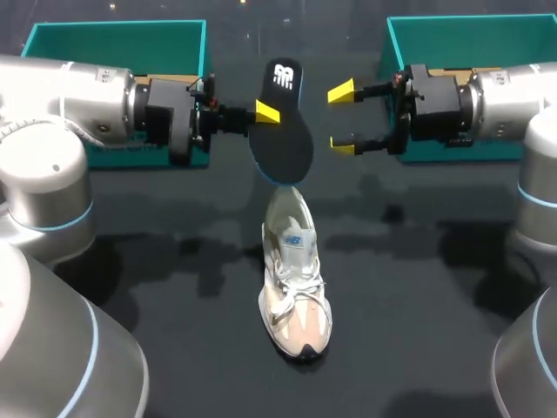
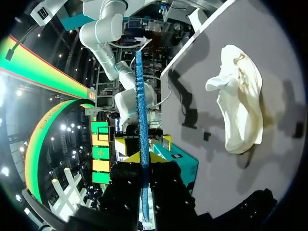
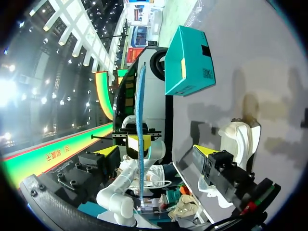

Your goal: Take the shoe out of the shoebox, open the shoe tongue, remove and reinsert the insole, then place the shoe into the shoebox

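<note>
Black on its upper face with a white mark near one end, the insole (image 1: 283, 122) is out of the shoe and held above the counter (image 1: 174, 261) by the left end effector (image 1: 265, 113), which comes in from the left side and is clamped on the insole's edge. In the left wrist view the insole (image 2: 139, 96) shows edge-on as a thin blue strip running out from between the two fingers of the left end effector (image 2: 143, 159), one finger pressed to each face. The right end effector (image 1: 342, 118) hangs just beside the insole on the other side, its yellow tips spread wide and gripping nothing; in the right wrist view the insole (image 3: 140, 125) stands ahead of the right end effector (image 3: 158, 151), apart from both fingers. The white and beige shoe (image 1: 294, 287) rests on its sole in the middle of the counter, heel toward the insole and toe toward the robot. In the head view the insole's lower end overlaps the heel opening; whether they touch cannot be told. Two teal shoebox halves stand at the far edge, one (image 1: 113, 48) behind the left arm and one (image 1: 470, 35) behind the right arm
</note>
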